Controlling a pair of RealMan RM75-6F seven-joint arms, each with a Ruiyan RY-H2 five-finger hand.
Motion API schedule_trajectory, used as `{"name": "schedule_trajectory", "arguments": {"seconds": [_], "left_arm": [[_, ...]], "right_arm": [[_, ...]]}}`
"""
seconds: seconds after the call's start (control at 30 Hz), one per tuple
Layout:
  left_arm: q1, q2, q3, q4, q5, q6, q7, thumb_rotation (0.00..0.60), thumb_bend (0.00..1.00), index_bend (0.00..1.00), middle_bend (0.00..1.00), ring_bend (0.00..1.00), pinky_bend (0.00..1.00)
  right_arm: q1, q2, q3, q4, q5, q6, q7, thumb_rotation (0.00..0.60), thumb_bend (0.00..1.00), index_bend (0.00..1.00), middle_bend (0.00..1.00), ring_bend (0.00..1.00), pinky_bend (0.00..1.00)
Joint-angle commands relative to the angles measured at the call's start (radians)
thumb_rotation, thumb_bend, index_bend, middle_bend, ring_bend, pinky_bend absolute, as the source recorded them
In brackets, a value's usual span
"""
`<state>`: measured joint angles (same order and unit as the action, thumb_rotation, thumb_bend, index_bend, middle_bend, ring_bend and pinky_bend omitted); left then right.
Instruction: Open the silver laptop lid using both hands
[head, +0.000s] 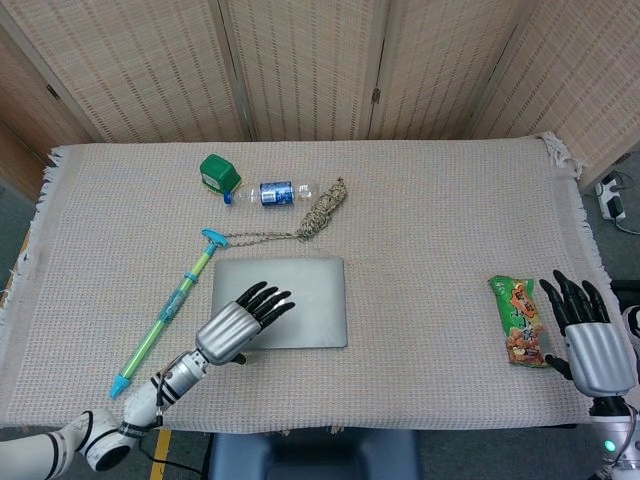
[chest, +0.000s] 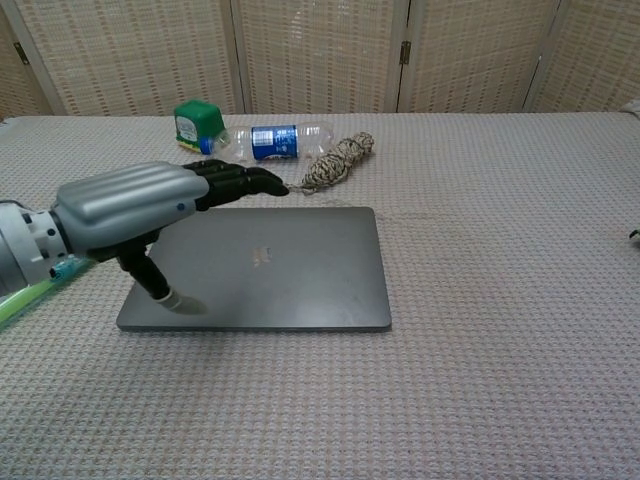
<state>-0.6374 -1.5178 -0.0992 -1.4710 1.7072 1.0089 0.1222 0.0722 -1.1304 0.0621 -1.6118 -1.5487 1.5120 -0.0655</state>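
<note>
Closed silver laptop (head: 279, 302) lain flat at cloth centre, long axis left-right. Left hand (head: 238, 322) spread, hovering over near-left corner, thumb pointed down at it; nothing held. Right hand (head: 586, 334) spread, empty, well apart at right edge beside snack packet (head: 522, 322).

A woven folding screen (head: 300, 65) with pale wooden frames is standing behind the table, spanning the whole back of both views; small dark hinges are showing on its panel joints. A beige waffle-weave cloth (head: 450, 220) is covering the table, its fringe hanging over the left and right edges. Grey floor (head: 12, 215) is showing at far left, with a yellow tape strip (head: 160, 452) near the bottom edge. A white power strip (head: 610, 198) with cables is lying on the floor at right. Light is falling evenly, casting soft shadows.
</note>
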Motion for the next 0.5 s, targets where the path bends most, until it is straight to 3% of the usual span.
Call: {"name": "schedule_trajectory", "arguments": {"seconds": [0.03,0.23,0.5], "left_arm": [[-0.036,-0.059,-0.012,0.029,-0.034,-0.034,0.039,0.6,0.09,0.0,0.06,0.03,0.0],[-0.071,-0.155,-0.023,0.111,-0.097,-0.073,0.102,0.6,0.09,0.0,0.06,0.03,0.0],[-0.066,-0.227,-0.003,0.194,-0.135,-0.048,0.12,0.6,0.09,0.0,0.06,0.03,0.0]], "right_arm": [[-0.001,0.0,0.0,0.002,-0.003,0.004,0.004,0.6,0.52,0.0,0.02,0.08,0.0],[-0.004,-0.001,-0.002,0.01,-0.007,0.012,0.019,0.6,0.52,0.0,0.02,0.08,0.0],[-0.01,-0.002,-0.004,0.022,0.0,0.014,0.036,0.6,0.52,0.0,0.02,0.08,0.0]]}}
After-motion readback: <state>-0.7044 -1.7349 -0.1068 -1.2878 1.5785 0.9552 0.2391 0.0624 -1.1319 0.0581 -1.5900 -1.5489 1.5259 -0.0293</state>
